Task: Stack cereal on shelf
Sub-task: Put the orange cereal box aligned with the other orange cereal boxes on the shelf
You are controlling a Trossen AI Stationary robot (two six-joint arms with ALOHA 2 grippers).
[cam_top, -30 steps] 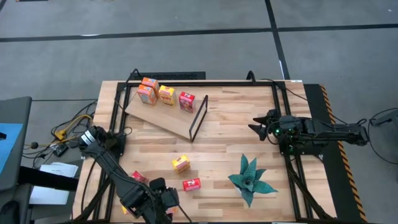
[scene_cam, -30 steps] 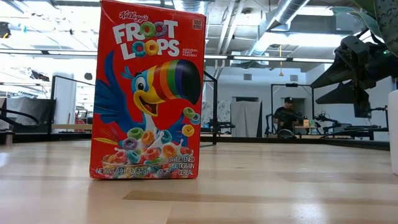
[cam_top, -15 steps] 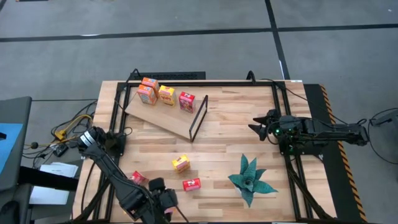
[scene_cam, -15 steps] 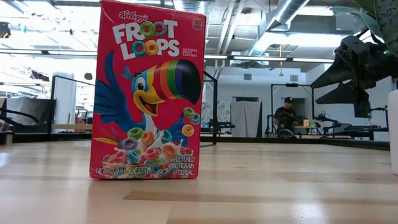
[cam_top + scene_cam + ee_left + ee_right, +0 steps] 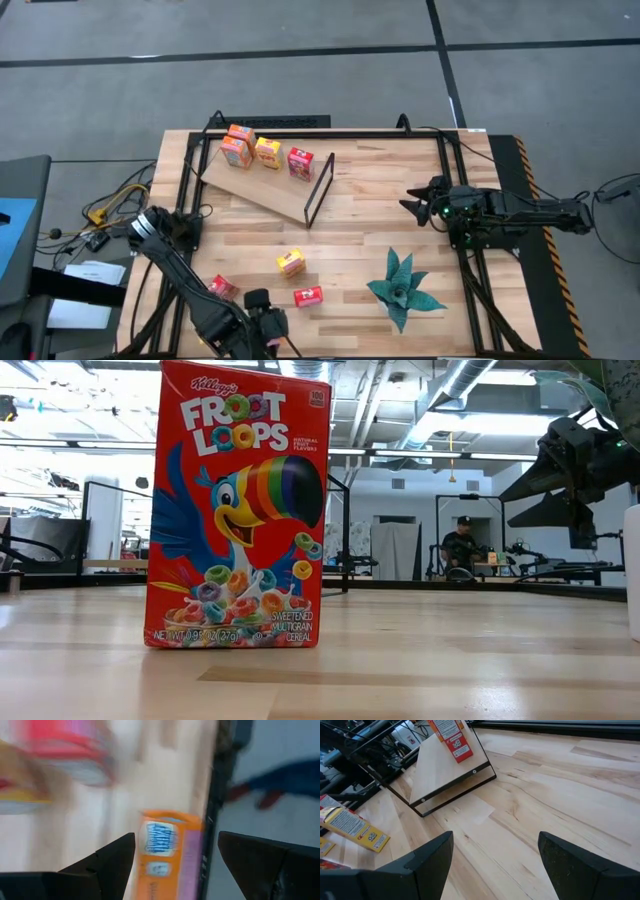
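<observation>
Orange cereal box [image 5: 167,855], lying at the surface's [image 5: 370,210] near-left edge, below the left gripper's [image 5: 172,857] spread fingers [image 5: 107,862], ungripped; four boxes [image 5: 265,152] on the far-left shelf [image 5: 255,185]; right gripper [image 5: 412,204] fingers open, far right.

Slatted wooden table [image 5: 370,190] with shelf [image 5: 262,188], cereal boxes [image 5: 291,263], plant [image 5: 403,288].

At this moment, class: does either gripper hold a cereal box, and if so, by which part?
Neither. The left gripper is open with an orange cereal box lying below its fingers, not clamped. The right gripper is open over bare table.
</observation>
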